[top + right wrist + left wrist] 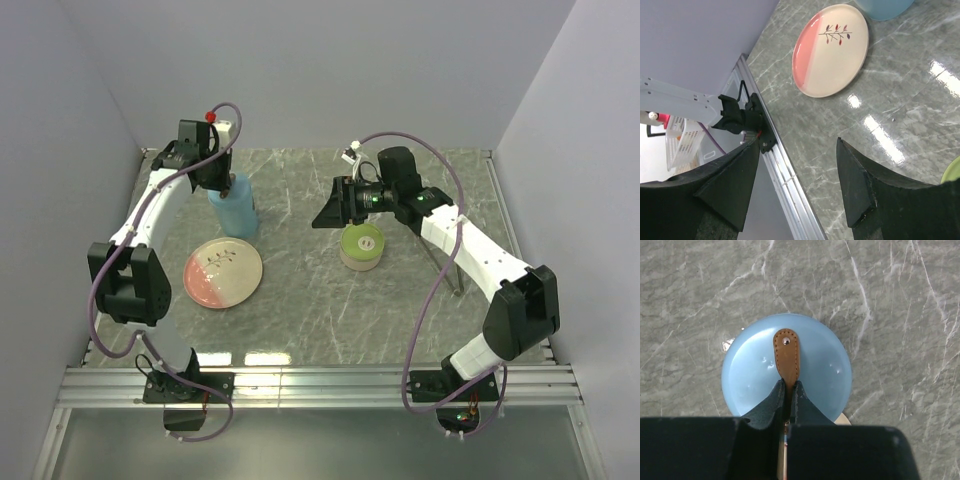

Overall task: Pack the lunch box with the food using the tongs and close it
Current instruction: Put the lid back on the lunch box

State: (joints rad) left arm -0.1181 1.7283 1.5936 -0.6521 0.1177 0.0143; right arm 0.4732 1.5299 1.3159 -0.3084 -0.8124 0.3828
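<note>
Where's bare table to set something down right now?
Bare table lies between the plate and the green container, and along the near edge before both. Crowded at far left, where the left gripper grips the blue container.

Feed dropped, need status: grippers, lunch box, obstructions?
Left gripper shut on brown tab of blue lid. Right gripper open, empty. Tongs lying unheld, right side. No obstruction seen.
</note>
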